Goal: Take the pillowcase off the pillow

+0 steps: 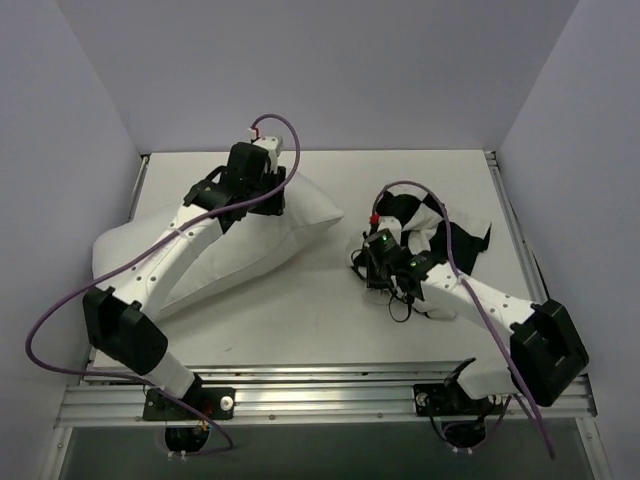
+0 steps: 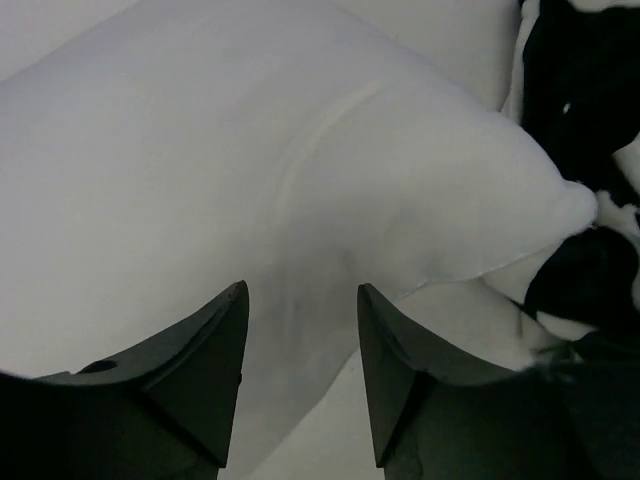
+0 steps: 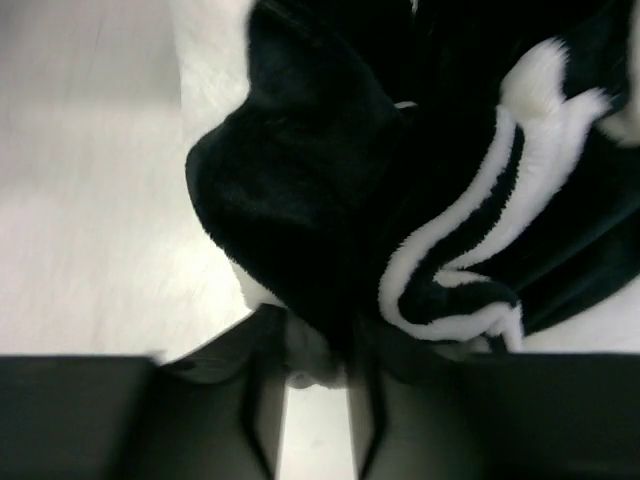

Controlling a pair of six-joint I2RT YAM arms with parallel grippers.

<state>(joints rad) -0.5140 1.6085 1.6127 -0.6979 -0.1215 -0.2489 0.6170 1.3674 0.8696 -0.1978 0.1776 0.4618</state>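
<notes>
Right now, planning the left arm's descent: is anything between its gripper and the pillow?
Nothing visible. The left gripper, open, hangs directly over the bare pillow; the pillowcase lies off to the right.

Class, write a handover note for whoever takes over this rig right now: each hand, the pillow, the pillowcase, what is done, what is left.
Left hand: open, empty, over the pillow.
Right hand: opening, seemingly releasing an edge of the pillowcase.
Pillow lies bare on the left; pillowcase is heaped on the right, fully off it.
Done: the removal.
Left: probably just letting go and pulling both arms back.
</notes>
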